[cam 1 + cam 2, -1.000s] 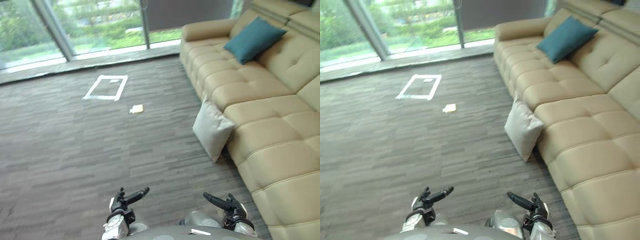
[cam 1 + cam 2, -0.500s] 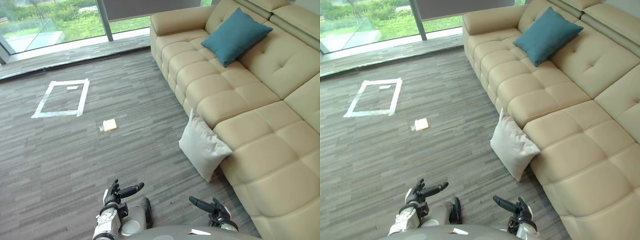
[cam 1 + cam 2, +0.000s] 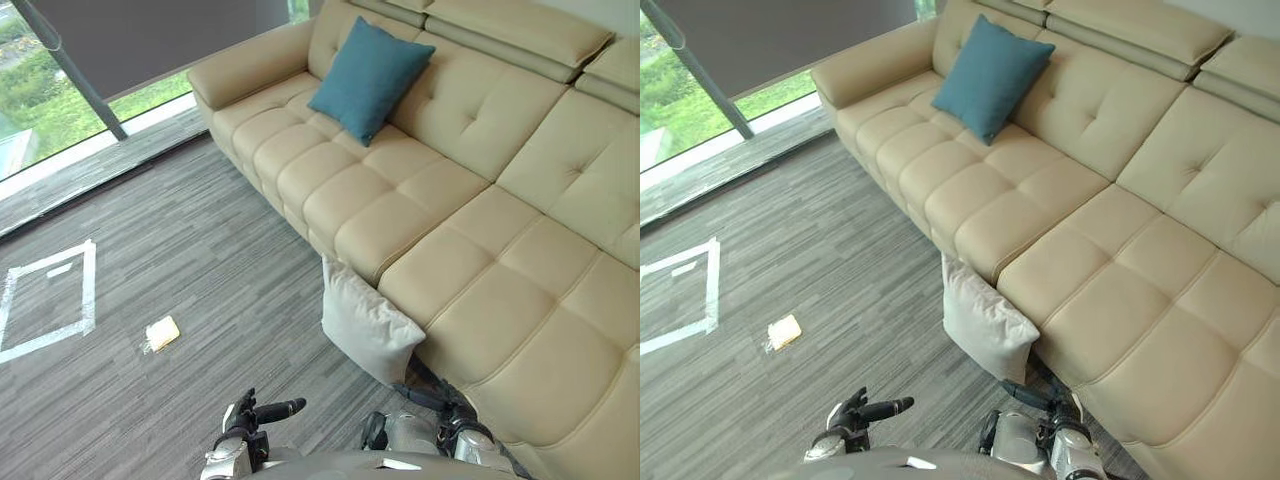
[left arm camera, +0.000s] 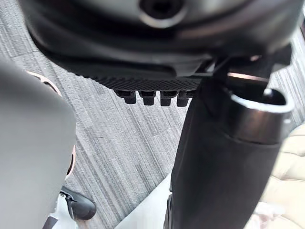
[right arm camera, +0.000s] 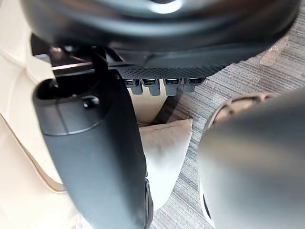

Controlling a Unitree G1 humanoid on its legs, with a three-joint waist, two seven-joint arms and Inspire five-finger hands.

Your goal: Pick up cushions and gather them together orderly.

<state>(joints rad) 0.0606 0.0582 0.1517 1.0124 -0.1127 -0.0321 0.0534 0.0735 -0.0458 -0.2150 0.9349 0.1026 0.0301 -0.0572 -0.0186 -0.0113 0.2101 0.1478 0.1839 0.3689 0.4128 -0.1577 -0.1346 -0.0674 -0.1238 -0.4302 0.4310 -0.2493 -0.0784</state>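
A pale grey cushion [image 3: 365, 325] stands on the carpet, leaning against the front of the beige sofa [image 3: 480, 250]. A teal cushion [image 3: 370, 75] rests upright against the sofa's backrest near its far armrest. My left hand [image 3: 262, 412] is held low in front of me over the carpet, open and empty. My right hand [image 3: 440, 400] is open too and hovers just below the pale cushion's near corner, apart from it. The right wrist view shows that pale cushion [image 5: 164, 157] past the straight fingers [image 5: 164, 86].
A small yellow pad [image 3: 162, 333] lies on the grey carpet to the left. A square of white tape [image 3: 50, 300] marks the floor further left. A glass wall [image 3: 60, 110] runs along the far left. The sofa takes up the whole right side.
The camera has swung towards the sofa, so the whole picture has shifted and the sofa is closer. Both hands keep the same open pose. The cushions have not moved.
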